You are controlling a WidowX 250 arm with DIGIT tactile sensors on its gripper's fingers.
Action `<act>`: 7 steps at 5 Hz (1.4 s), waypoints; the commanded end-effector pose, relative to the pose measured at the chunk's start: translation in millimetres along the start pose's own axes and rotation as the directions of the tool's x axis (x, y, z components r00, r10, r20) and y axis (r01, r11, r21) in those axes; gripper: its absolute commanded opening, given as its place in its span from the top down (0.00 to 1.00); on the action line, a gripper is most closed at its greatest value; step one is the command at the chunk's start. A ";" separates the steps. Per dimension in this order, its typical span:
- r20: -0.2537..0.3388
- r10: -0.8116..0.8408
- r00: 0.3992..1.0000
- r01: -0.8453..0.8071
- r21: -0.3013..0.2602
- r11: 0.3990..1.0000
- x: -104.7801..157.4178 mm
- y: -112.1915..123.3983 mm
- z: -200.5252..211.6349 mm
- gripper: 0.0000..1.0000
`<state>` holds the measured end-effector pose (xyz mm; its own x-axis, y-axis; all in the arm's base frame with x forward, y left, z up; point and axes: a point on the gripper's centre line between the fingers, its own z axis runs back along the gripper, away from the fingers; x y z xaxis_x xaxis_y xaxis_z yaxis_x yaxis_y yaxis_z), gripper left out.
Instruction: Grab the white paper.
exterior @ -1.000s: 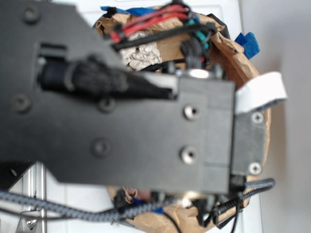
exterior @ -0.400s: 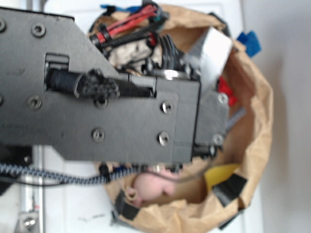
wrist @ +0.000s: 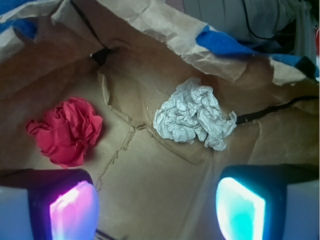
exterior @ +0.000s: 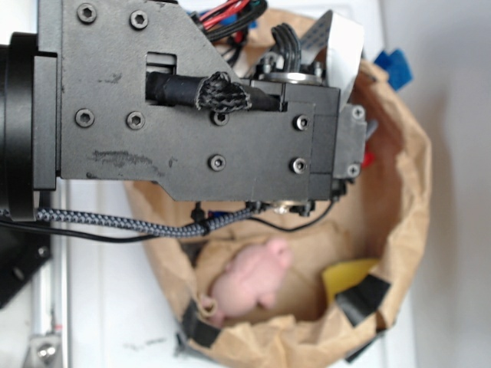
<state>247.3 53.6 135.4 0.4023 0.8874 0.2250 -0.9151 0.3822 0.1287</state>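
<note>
White paper [wrist: 194,116] centre-right of frame: light, crushable wad, probably springy; pinch across middle. Gripper [wrist: 156,210] fingers wide, empty.

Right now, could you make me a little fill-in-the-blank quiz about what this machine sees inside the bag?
1. In the wrist view, the white paper lies to the ____ of the crumpled red paper.
2. Both wads rest on the floor of a brown ____ bag.
3. The two fingers glow and hold ____ between them.
4. In the exterior view, a ____ plush toy lies in the bag.

Missing words: right; paper; nothing; pink
</note>
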 end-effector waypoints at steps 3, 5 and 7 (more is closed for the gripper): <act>0.014 0.093 0.996 -0.093 -0.013 0.996 12.4 -8.8 -4.4 0.00; 0.048 0.174 0.984 -0.174 0.000 0.985 20.7 -7.2 -32.7 0.00; 0.058 0.279 0.959 -0.279 -0.003 0.960 28.3 14.0 -43.7 0.00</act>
<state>251.4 87.4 83.7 0.1742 0.9422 0.2862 -0.9825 0.1470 0.1142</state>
